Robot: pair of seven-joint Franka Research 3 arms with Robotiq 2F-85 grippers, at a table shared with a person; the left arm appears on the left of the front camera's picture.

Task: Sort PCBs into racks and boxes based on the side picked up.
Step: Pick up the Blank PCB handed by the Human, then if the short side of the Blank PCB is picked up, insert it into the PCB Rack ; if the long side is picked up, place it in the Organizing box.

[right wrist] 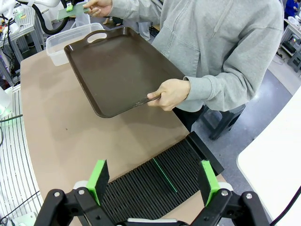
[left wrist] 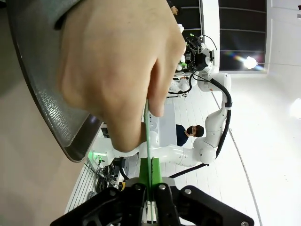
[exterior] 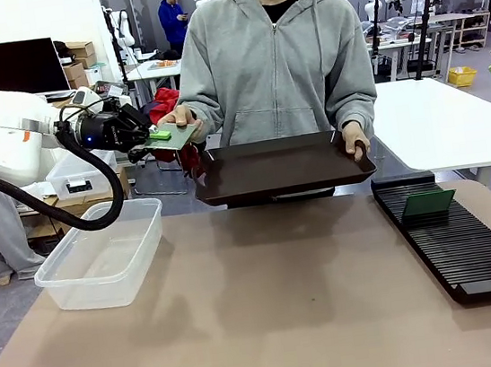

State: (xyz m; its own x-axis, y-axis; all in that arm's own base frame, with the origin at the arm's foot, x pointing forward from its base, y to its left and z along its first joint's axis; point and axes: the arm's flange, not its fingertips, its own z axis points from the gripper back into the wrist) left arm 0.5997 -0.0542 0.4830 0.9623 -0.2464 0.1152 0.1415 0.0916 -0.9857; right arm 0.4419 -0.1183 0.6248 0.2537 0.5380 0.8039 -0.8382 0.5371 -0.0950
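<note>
One PCB (exterior: pixel 182 138) is pinched by the left gripper (exterior: pixel 155 139) (a person's hand (exterior: pixel 179 115) grips its far end), long axis level, with the clear box (exterior: pixel 101 257) below it. The right gripper (right wrist: pixel 153 181) is spread above the rack (exterior: pixel 471 244), where the other PCB (exterior: pixel 427 203) stands.

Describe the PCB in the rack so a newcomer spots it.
Find the long black slotted rack on the table's right side. Near its far end a green PCB stands in a slot. The other PCB is held aloft by the left gripper.
</note>
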